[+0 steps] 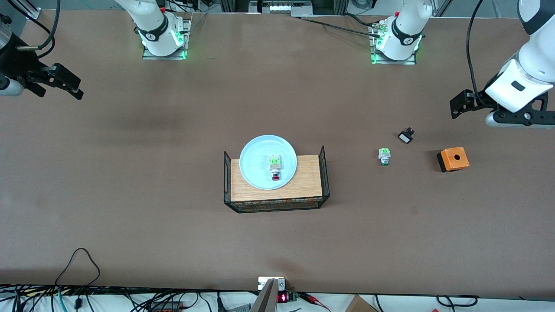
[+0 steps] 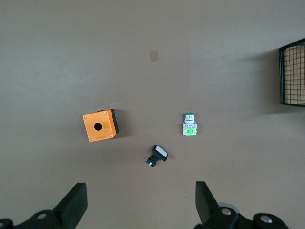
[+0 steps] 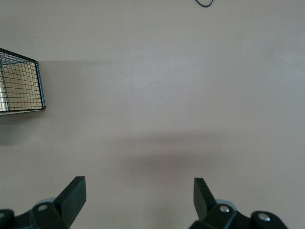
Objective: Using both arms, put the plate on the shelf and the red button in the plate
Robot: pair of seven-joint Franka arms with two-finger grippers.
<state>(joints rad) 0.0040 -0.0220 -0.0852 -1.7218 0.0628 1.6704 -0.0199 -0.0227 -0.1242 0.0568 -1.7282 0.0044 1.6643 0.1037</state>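
The pale-blue plate (image 1: 253, 162) lies on a wooden board (image 1: 310, 182) inside a low black wire basket (image 1: 277, 203) at the table's middle. The red button (image 1: 275, 167) lies on the plate, its red cap pointing toward the front camera. My left gripper (image 1: 457, 106) is open and empty, up in the air over bare table at the left arm's end; in the left wrist view (image 2: 141, 200) nothing is between its fingers. My right gripper (image 1: 71, 86) is open and empty over bare table at the right arm's end; it also shows in the right wrist view (image 3: 140, 195).
Toward the left arm's end lie a green-tipped button part (image 1: 384, 156) (image 2: 189, 125), a small black-and-white part (image 1: 406, 136) (image 2: 157, 155) and an orange box with a hole (image 1: 452, 159) (image 2: 99, 125). The basket's corner shows in both wrist views (image 2: 292, 76) (image 3: 19, 83).
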